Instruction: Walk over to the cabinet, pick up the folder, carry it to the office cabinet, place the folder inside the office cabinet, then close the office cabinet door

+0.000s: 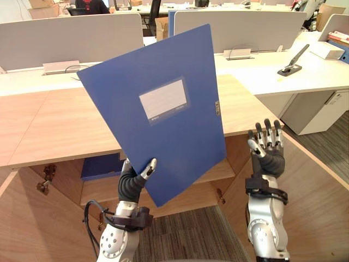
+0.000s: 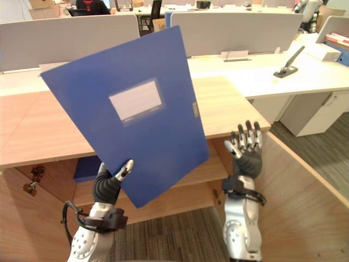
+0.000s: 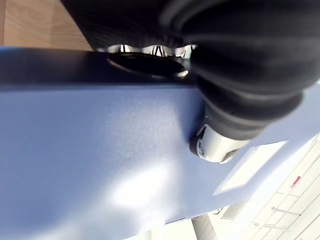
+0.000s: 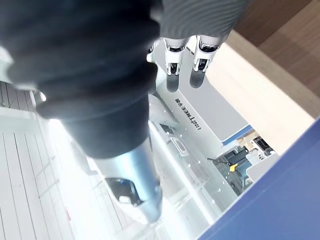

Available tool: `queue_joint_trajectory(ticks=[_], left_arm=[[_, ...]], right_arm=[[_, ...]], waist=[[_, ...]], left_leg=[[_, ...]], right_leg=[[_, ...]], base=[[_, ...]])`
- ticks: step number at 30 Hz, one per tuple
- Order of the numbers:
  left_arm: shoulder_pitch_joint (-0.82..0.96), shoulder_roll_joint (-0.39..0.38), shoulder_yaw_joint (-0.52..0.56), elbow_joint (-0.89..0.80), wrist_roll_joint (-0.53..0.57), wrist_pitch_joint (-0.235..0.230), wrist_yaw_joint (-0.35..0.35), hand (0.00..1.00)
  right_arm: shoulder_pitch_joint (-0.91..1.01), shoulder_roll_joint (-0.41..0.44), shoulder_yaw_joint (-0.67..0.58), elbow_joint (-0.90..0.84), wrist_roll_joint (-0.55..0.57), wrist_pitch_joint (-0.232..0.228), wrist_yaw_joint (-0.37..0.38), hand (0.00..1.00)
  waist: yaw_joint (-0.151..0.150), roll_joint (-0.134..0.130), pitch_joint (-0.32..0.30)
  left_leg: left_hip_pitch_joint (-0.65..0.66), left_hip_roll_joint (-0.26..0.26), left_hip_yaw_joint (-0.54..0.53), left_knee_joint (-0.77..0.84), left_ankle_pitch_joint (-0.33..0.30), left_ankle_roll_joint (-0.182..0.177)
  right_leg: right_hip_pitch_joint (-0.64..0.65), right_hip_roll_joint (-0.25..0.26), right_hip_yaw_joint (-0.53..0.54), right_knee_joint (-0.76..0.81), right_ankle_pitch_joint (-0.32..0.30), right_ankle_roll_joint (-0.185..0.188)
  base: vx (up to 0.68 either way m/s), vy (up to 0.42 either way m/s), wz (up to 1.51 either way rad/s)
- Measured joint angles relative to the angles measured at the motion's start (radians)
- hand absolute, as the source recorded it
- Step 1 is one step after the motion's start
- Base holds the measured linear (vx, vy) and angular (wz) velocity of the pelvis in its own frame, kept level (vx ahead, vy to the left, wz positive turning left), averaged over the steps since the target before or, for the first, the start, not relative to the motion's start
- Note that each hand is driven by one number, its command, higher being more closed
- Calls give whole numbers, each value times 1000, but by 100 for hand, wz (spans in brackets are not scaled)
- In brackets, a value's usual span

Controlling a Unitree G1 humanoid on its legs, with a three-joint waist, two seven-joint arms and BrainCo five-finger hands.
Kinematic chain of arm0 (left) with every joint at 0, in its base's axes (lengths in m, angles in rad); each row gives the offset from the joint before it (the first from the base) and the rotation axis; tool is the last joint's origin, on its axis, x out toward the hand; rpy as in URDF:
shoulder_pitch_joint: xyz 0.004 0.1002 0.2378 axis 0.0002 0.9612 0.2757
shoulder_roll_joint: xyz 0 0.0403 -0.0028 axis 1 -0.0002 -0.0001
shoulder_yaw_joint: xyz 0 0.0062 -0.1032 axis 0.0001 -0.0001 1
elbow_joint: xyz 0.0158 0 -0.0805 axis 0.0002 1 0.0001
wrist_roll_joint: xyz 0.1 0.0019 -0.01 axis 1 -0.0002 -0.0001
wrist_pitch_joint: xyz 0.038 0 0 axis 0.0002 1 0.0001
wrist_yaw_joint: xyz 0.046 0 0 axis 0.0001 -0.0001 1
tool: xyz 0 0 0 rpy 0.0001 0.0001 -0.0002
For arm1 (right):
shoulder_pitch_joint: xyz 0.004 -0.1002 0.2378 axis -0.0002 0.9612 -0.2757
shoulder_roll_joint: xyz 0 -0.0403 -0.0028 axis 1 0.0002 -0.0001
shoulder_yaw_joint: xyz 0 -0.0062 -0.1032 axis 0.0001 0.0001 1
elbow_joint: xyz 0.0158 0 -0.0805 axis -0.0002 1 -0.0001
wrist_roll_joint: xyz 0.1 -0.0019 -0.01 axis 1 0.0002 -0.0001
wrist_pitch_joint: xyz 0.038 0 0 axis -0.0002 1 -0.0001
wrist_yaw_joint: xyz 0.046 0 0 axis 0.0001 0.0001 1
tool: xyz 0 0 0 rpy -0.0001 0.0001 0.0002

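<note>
The folder (image 1: 158, 109) hides the fingers of the left hand (image 1: 129, 187).

No readable text. On the blue folder (image 1: 185, 147), a white label (image 1: 163, 100), blank apart from tiny print at its lower edge, too small to make out. Likewise illegible print on a grey panel (image 4: 220, 112).

Dark-covered right hand (image 4: 100, 75), fingers (image 4: 172, 70) straight, blue folder (image 4: 280, 200) corner near, wooden surface (image 4: 295, 45) beyond.

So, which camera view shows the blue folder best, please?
The left eye view: the whole blue folder shows, tilted, its lower edge pinched by the left hand. The right eye view matches. The left wrist view has its cover very close; the right wrist view catches a corner.
</note>
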Motion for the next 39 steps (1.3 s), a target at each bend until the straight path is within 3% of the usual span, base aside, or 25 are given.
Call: queue_joint_trajectory(ticks=[6,11,15,19,22,26,27,34,35,39], left_arm=[[-3,7,-3,0,5,2,-9,100],[-5,48,-41,0,3,-1,-25,100],[-8,78,-39,0,-15,-11,-25,100],[-8,97,-39,0,-41,-30,-25,100],[-8,151,-39,0,-51,-58,-23,100],[-7,219,-51,0,-88,-79,-22,100],[-7,242,-55,0,-93,-88,-22,100],[-8,388,-131,35,-114,-95,-21,100],[-8,415,-146,36,-114,-96,-21,0],[-19,500,-226,58,-91,-92,-50,0]], right_arm=[[-123,-140,47,31,18,29,41,0],[-232,-345,212,66,29,73,109,0],[-366,-553,316,100,107,87,167,0],[-459,-647,389,127,169,91,190,0],[-587,-783,525,150,227,100,195,0],[-715,-904,639,151,340,104,226,0],[-767,-947,687,150,370,104,234,100],[-946,-1147,894,108,522,111,314,100],[-956,-1174,904,94,529,113,330,100],[-979,-1217,903,58,483,113,381,100]], waist=[[0,0,0],[0,1,0],[1,1,0],[3,1,0],[4,2,-1],[12,3,-2],[14,3,-2],[35,3,-2],[39,3,-2],[42,3,-4]], left_leg=[[0,-2,-1,2,0,1],[0,-3,-5,2,1,2],[-1,-5,-14,2,2,3],[-4,-7,-17,2,3,4],[-10,-8,-23,2,4,6],[-16,-9,-26,3,6,7],[-16,-8,-26,2,6,7],[-16,-8,-26,1,6,7],[-16,-8,-26,1,6,7],[-16,-9,-25,-1,7,5]], right_leg=[[0,-2,0,4,0,1],[2,-3,-3,4,1,0],[6,-5,-12,4,1,0],[6,-6,-15,4,1,0],[6,-7,-20,4,1,0],[6,-8,-22,4,1,0],[6,-8,-22,4,1,0],[5,-8,-22,4,1,0],[5,-7,-22,4,1,0],[-2,-8,-22,4,1,0]], base=[[-11,6,0],[-1,2,1],[-7,10,6],[-6,6,2],[-5,9,6],[4,4,3],[0,0,0],[0,0,0],[0,0,0],[-17,7,0]])
